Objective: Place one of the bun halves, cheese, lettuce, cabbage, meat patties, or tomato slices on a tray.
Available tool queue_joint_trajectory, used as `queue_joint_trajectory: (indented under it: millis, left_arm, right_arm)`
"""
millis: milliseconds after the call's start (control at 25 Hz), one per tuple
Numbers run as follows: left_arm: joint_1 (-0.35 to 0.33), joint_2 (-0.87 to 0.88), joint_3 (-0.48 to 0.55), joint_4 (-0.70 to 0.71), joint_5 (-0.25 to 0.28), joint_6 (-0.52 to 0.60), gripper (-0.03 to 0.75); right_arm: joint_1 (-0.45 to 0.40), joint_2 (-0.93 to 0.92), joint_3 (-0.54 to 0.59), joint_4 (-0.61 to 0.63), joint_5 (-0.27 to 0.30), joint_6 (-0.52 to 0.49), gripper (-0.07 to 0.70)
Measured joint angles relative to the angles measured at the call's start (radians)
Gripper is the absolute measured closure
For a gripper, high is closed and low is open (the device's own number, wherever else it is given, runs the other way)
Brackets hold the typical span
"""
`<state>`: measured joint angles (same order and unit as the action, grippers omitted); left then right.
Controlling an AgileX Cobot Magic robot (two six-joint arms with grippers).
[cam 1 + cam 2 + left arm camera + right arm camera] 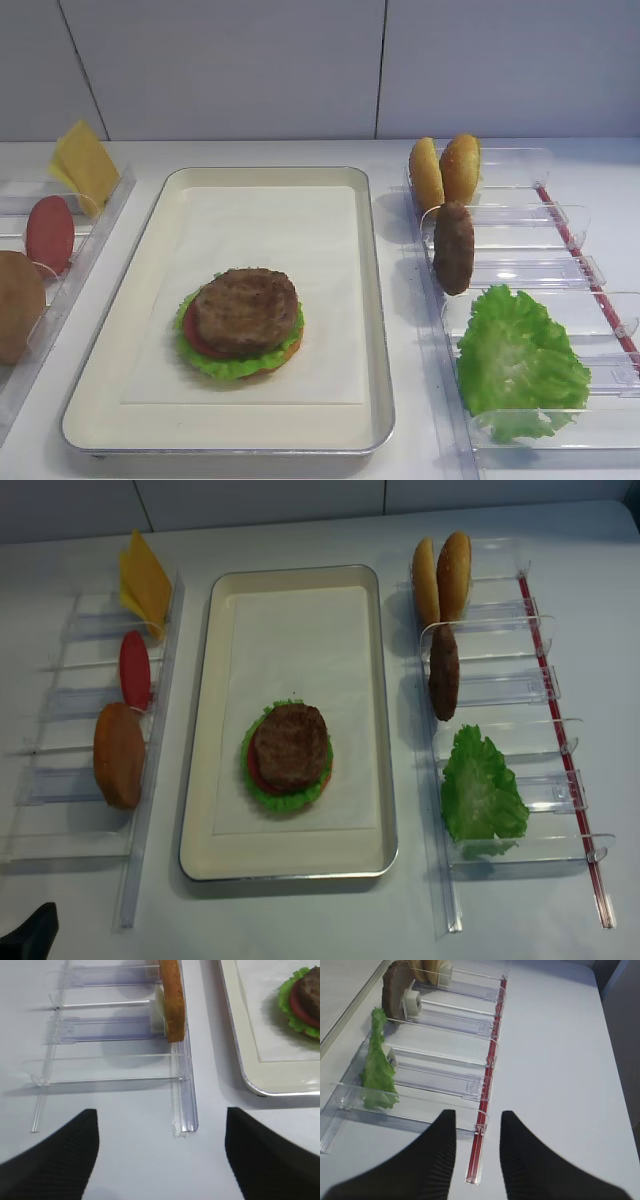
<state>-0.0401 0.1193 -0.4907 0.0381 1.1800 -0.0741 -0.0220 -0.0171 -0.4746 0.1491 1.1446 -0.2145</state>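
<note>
The tray [375,300] holds a stack: a meat patty [246,308] on a tomato slice, lettuce and a bun half. The right rack holds two bun halves [445,170], a patty [453,247] and lettuce [520,360]. The left rack holds cheese [85,165], a tomato slice [50,233] and a bun half [18,305]. Cabbage is out of view. My right gripper [477,1115] hovers in front of the near end of the right rack, its jaws narrowly apart and empty. My left gripper [161,1112] stands wide open and empty over the table, before the left rack's bun half [172,1000].
A red strip [487,1090] runs along the right rack's outer edge, ending ahead of my right gripper. The clear left rack's rail end [182,1127] lies between my left fingers. The tray corner [250,1085] sits to their right. A wall stands behind the table.
</note>
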Motion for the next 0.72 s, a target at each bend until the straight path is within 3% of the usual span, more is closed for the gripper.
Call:
queue_joint_trajectory:
  millis: [360,720]
  left_arm:
    - [0.000,0.000,0.000,0.000,0.000,0.000,0.206]
    - [0.000,0.000,0.000,0.000,0.000,0.000,0.206]
  right_arm:
    - [0.000,0.000,0.000,0.000,0.000,0.000,0.428]
    - [0.000,0.000,0.000,0.000,0.000,0.000,0.432]
